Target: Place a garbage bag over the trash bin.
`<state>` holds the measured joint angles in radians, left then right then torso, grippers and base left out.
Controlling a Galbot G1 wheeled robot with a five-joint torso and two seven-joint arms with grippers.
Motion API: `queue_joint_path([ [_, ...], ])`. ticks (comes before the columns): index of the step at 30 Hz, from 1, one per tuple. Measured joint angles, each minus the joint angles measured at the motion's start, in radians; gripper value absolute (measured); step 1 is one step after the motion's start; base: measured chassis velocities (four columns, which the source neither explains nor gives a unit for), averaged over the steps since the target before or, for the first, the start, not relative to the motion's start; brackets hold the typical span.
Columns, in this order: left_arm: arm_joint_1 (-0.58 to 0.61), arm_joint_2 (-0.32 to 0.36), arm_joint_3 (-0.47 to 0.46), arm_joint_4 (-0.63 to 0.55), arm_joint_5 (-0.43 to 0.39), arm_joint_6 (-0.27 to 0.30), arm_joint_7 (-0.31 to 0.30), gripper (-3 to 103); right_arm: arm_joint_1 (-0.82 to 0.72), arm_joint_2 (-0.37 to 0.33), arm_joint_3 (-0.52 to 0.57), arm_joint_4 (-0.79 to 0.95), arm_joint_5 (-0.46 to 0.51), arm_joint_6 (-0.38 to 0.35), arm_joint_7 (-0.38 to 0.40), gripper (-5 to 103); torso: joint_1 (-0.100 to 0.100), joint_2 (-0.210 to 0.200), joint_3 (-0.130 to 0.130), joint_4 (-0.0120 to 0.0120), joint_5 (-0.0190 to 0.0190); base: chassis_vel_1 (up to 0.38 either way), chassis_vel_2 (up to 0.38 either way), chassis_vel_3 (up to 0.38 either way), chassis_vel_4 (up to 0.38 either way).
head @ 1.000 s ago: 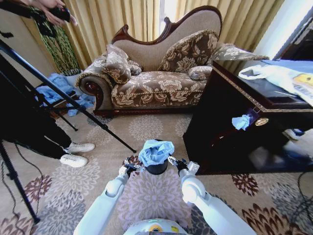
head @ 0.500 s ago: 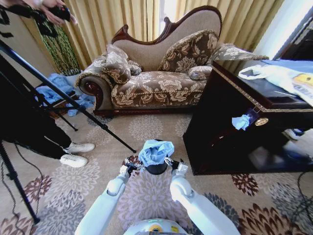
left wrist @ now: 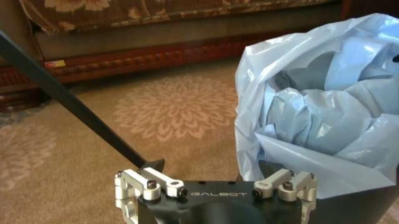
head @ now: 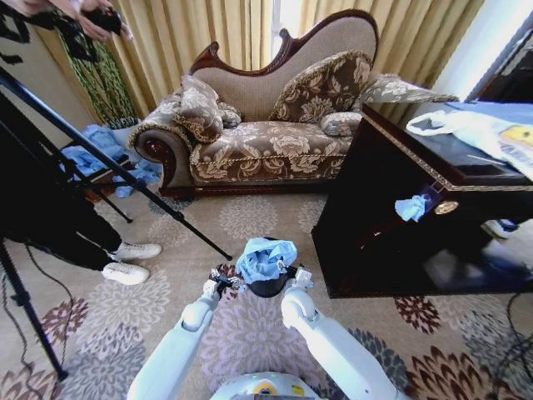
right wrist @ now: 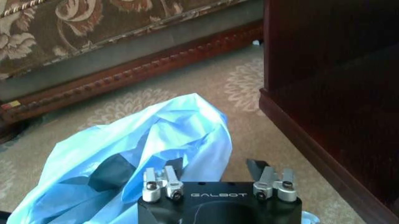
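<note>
The trash bin (head: 268,286) stands on the patterned carpet (head: 250,218), out in the open floor in front of the floral sofa (head: 266,125) and beside the dark wooden cabinet (head: 400,208). The garbage bag (head: 266,258) sits crumpled over its mouth, part of the rim bare. The left claw (head: 223,282) hangs close by the bin's left side, the right claw (head: 293,276) against the bag's right edge; the left claw is spread wide, but whether the right one is spread or closed cannot be told. A tripod leg (head: 125,179) crosses the carpet on the left.
</note>
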<state>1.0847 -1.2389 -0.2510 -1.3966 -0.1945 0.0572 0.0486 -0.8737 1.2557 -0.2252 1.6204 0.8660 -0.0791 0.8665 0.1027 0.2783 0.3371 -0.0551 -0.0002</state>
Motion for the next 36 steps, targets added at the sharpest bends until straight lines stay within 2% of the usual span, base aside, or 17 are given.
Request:
queue_joint_path([
  [1, -0.002, 0.0, 0.0, 0.002, -0.001, 0.0, 0.0, 100, 0.005, 0.003, -0.001, -0.006, 0.0, 0.0, -0.002, 63, 0.0, 0.0, 0.0, 0.0, 0.0, 0.0, 0.0, 0.0, 0.0],
  [4, -0.003, 0.0, 0.0, 0.006, -0.002, 0.0, 0.0, 100, 0.012, 0.005, -0.004, -0.013, 0.002, 0.0, -0.003, 58, 0.0, 0.0, 0.0, 0.0001, 0.0001, 0.0, 0.0, 0.0, 0.0],
  [5, -0.005, 0.0, 0.0, 0.01, -0.003, -0.001, 0.0, 100, 0.019, 0.006, -0.008, -0.018, 0.002, 0.0, -0.004, 47, 0.0, 0.0, 0.0, 0.0001, 0.0001, 0.0, 0.0, 0.0, 0.0],
  [8, -0.007, 0.0, 0.0, 0.015, -0.006, -0.002, 0.0, 100, 0.026, 0.005, -0.013, -0.02, 0.005, 0.0, -0.004, 41, 0.0, 0.0, 0.0, 0.0, 0.0002, 0.0, 0.0, 0.0, 0.0],
  [9, -0.008, 0.0, 0.0, 0.018, -0.01, -0.004, 0.0, 100, 0.029, 0.005, -0.016, -0.02, 0.006, 0.0, -0.003, 30, 0.0, 0.0, 0.0, 0.0001, 0.0002, 0.0, 0.0, 0.0, 0.0],
  [11, -0.009, 0.0, 0.0, 0.02, -0.014, -0.004, 0.0, 100, 0.03, 0.005, -0.017, -0.021, 0.006, 0.0, -0.002, 30, 0.0, 0.0, 0.0, 0.0001, 0.0001, 0.0, 0.0, 0.0, 0.0],
  [12, -0.01, 0.0, 0.0, 0.022, -0.018, -0.004, 0.0, 100, 0.032, 0.004, -0.02, -0.022, 0.006, 0.0, -0.002, 19, 0.0, 0.0, 0.0, 0.0, 0.0002, 0.0, 0.0, 0.0, 0.0],
  [15, -0.01, 0.001, 0.0, 0.026, -0.021, -0.005, 0.001, 100, 0.035, 0.003, -0.026, -0.022, 0.007, 0.0, 0.0, 19, 0.0, 0.0, 0.0, 0.0, 0.0002, 0.0, 0.0, 0.0, 0.0],
  [16, -0.011, 0.002, 0.0, 0.03, -0.022, -0.007, 0.002, 100, 0.038, 0.003, -0.029, -0.025, 0.006, 0.0, 0.001, 9, 0.0, 0.0, 0.0, 0.0001, 0.0002, 0.0, 0.0, 0.0, 0.0],
  [18, -0.011, 0.002, -0.001, 0.033, -0.022, -0.009, 0.002, 100, 0.039, 0.003, -0.03, -0.027, 0.005, 0.001, 0.001, 9, 0.0, 0.0, 0.0, 0.0001, 0.0002, 0.0, 0.0, 0.0, 0.0],
  [19, -0.011, 0.002, -0.001, 0.035, -0.023, -0.01, 0.003, 100, 0.04, 0.002, -0.031, -0.028, 0.005, 0.001, 0.001, 2, 0.0, 0.0, 0.0, 0.0001, 0.0002, 0.0, 0.0, 0.0, 0.0],
  [30, -0.015, 0.005, -0.003, 0.051, -0.039, -0.023, 0.005, 100, 0.081, -0.039, -0.052, -0.013, -0.004, 0.0, 0.01, 0, 0.0, 0.0, 0.0, 0.0001, 0.0003, 0.0, 0.0, 0.0, 0.0],
  [36, -0.014, 0.006, -0.004, 0.051, -0.042, -0.029, 0.005, 100, 0.066, -0.115, -0.066, 0.014, -0.004, -0.038, -0.014, 0, 0.0, 0.0, 0.0, 0.0, 0.0003, 0.0, 0.0, 0.0, 0.0],
])
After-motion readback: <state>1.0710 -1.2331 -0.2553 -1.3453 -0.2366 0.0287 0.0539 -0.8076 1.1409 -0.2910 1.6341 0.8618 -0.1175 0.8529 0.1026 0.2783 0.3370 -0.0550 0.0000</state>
